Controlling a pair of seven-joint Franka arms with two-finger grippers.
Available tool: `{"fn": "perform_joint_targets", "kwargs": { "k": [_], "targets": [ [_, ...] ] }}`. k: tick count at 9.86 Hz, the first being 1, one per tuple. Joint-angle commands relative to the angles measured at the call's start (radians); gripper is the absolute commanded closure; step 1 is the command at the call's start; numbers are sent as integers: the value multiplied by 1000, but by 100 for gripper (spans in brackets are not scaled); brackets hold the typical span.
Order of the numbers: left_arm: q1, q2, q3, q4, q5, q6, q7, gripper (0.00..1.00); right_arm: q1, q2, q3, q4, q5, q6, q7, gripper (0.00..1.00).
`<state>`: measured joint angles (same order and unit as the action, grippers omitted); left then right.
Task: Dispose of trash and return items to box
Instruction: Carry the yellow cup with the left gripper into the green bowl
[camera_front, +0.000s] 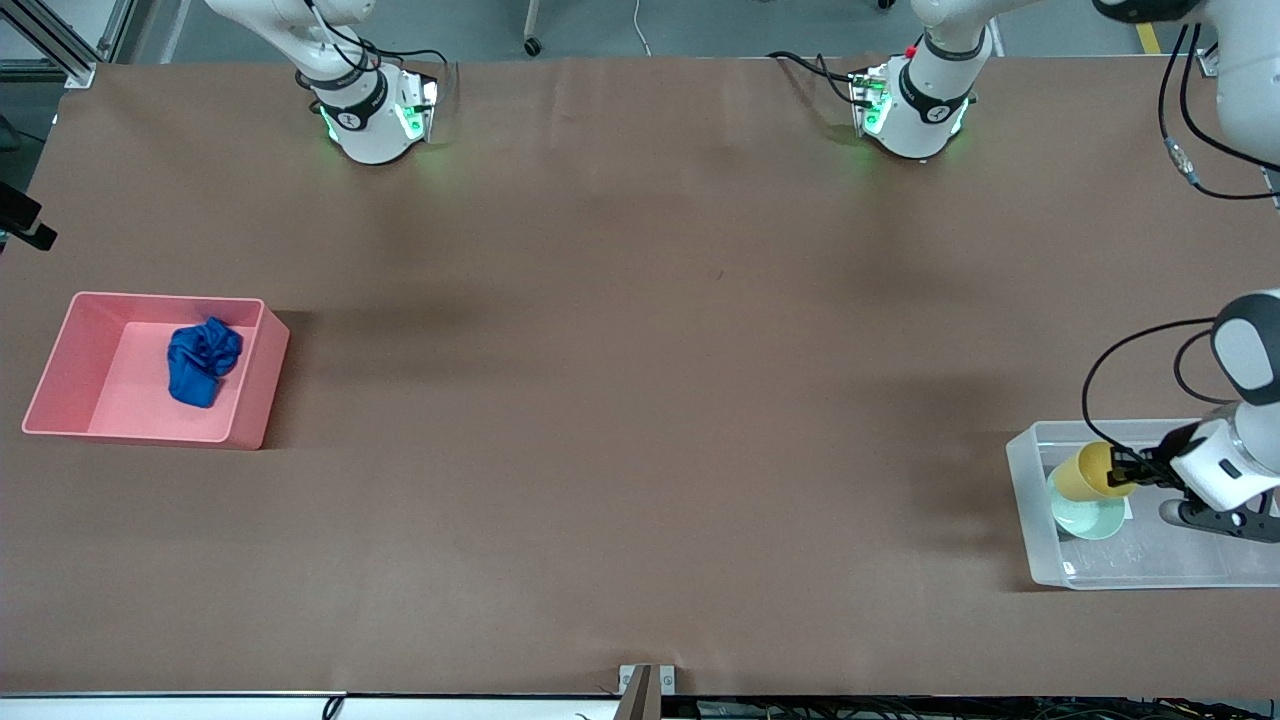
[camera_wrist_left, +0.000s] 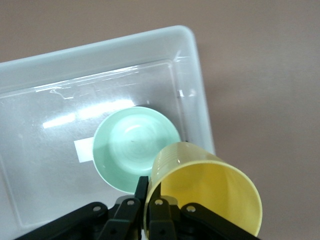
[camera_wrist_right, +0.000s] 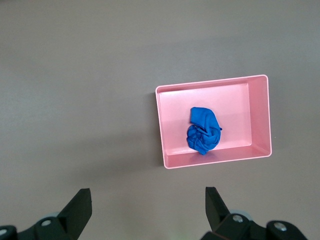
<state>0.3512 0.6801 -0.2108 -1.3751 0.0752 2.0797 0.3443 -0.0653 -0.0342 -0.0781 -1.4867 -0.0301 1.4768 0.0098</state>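
Note:
My left gripper (camera_front: 1135, 470) (camera_wrist_left: 151, 187) is shut on the rim of the yellow cup (camera_front: 1085, 470) (camera_wrist_left: 210, 190), one finger inside and one outside. It holds the cup tilted over the clear box (camera_front: 1030, 520) (camera_wrist_left: 195, 75) at the left arm's end of the table. The mint-green bowl (camera_front: 1090, 518) (camera_wrist_left: 130, 145) sits upright in the box, just under the cup. The blue wad (camera_front: 203, 360) (camera_wrist_right: 203, 131) lies in the pink bin (camera_front: 60, 350) (camera_wrist_right: 212, 82). My right gripper (camera_wrist_right: 147, 195) is open and empty, high over bare table beside the pink bin; all but one black fingertip of it is out of the front view.
The pink bin stands at the right arm's end of the table. A white label (camera_wrist_left: 82, 150) shows on the box's bottom beside the bowl. Both arm bases (camera_front: 365, 115) (camera_front: 915, 105) stand along the table edge farthest from the front camera.

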Motion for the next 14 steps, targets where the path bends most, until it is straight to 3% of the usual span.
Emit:
{"fn": "perform_joint_targets", "kwargs": {
  "k": [1,7,8,9,10,11,14],
  "targets": [
    [-1,65,30,44,21,2,30,100,-2,-13,1,-9,-4,-3,-8,0],
    [26,136,31,31,14,85,16,99,-2,-12,1,-9,-2,3,-8,0],
    [26,139,31,30,11,89,12,94,-2,-12,1,-9,-2,6,-8,0],
    [26,137,31,31,14,89,-2,69,-2,-12,1,-9,-2,7,-8,0],
    [26,133,31,30,17,89,-16,26,-1,-12,1,-9,-2,5,-8,0],
    [29,125,30,30,17,89,-16,2,1,-12,1,-10,-2,2,-8,0],
    [28,75,22,28,14,74,-13,0,-1,-12,1,-10,-2,7,-8,0]
  ]
}}
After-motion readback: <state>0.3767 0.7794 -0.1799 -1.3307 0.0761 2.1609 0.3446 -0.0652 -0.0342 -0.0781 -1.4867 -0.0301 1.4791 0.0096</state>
